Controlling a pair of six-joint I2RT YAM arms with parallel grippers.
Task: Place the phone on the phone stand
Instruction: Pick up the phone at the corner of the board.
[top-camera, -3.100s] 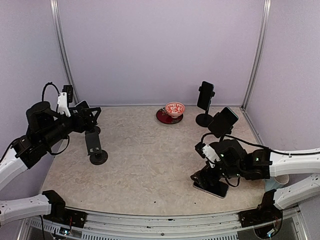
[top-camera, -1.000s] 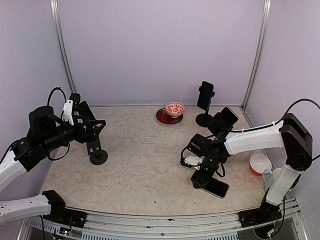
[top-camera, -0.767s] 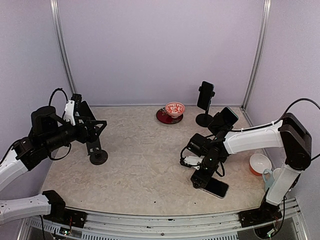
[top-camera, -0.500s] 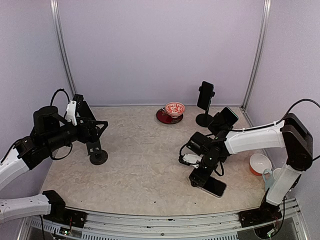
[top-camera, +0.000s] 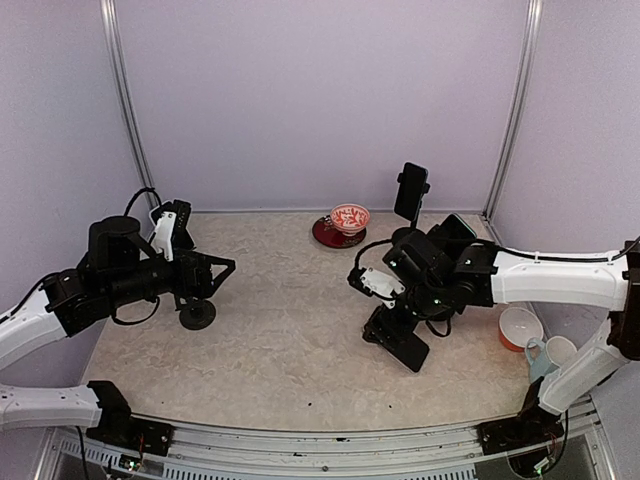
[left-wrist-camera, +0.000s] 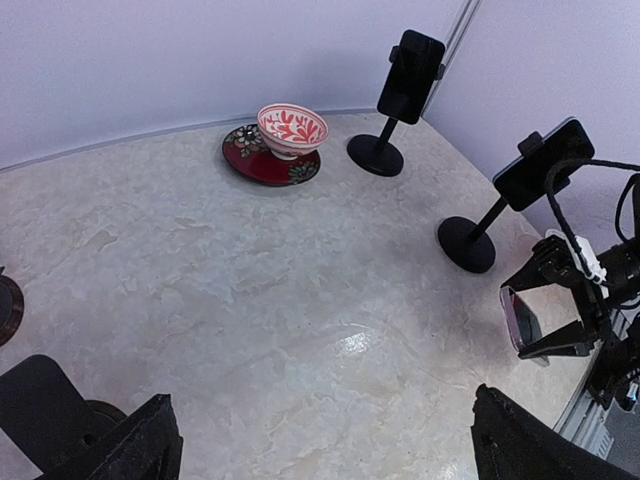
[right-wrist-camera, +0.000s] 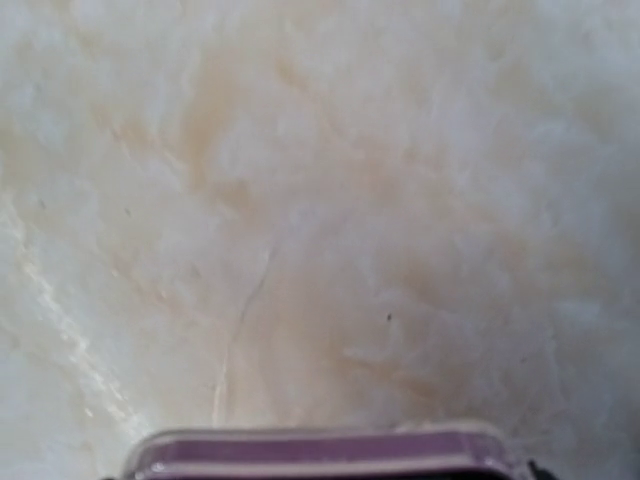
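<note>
Holding the phone (top-camera: 402, 348) by its sides in my right end effector (top-camera: 385, 324), I have it tilted, low at the table (top-camera: 290, 345), well apart from the phone stand (top-camera: 197, 315); my left end effector (top-camera: 215, 270) is wide open, holding nothing.

Top cam overlooks the whole desk (top-camera: 290, 340); left wrist looks across it too; right wrist stares down at it point-blank.

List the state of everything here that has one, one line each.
Left claw: open wide, empty.
Right claw: closed on the phone.
Phone: gripped, tilted, not yet on a stand.
Empty phone stand: upright, nothing on it.
Back stand: holds a phone.
Right stand: holds a phone.
Patterned bowl: upright on its plate.
</note>
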